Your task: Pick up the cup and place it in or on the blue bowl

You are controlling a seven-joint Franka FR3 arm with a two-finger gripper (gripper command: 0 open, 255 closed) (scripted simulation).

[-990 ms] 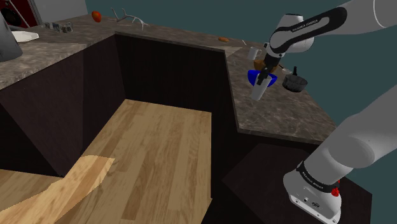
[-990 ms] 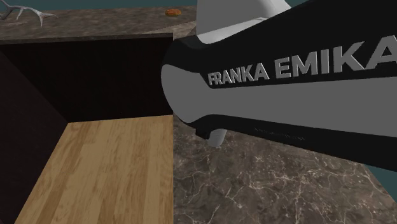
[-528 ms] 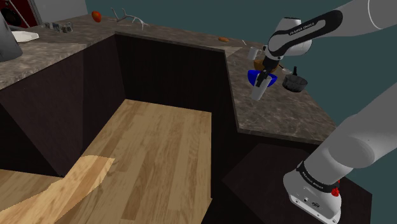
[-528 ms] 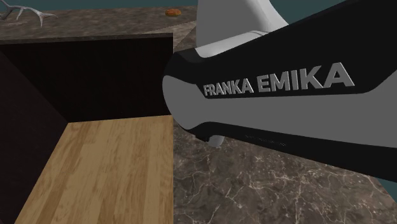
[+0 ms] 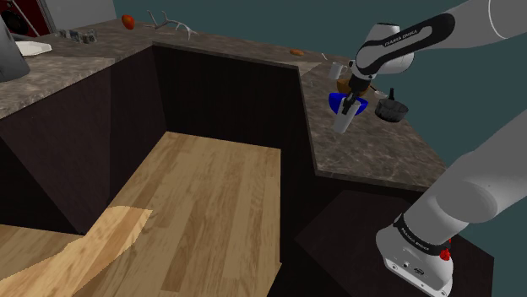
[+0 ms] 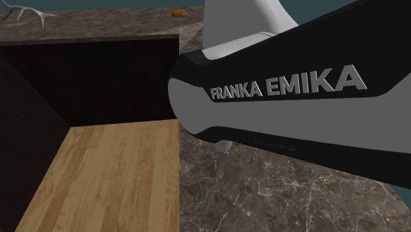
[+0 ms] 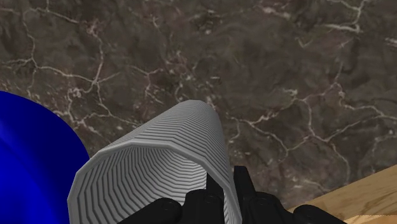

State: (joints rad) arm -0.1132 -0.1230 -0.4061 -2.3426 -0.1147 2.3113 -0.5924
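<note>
at the grasp, we judge: the gripper (image 7: 228, 186) is clenched on the wall of the grey ribbed cup (image 7: 159, 159), still on the counter (image 5: 363, 152) at the shoulder view's upper right, just beside the blue bowl (image 7: 32, 165); next, lift it over the bowl and let go; a dark round thing (image 5: 391, 110) stands near, not between

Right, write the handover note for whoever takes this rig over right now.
Gripper: shut on the grey ribbed cup, clasping its wall at the rim.
Cup: still on the marble counter, beside the blue bowl and not over it.
Done: cup grasped.
Left: lift it, carry it over the bowl, lower it in, release.
</note>
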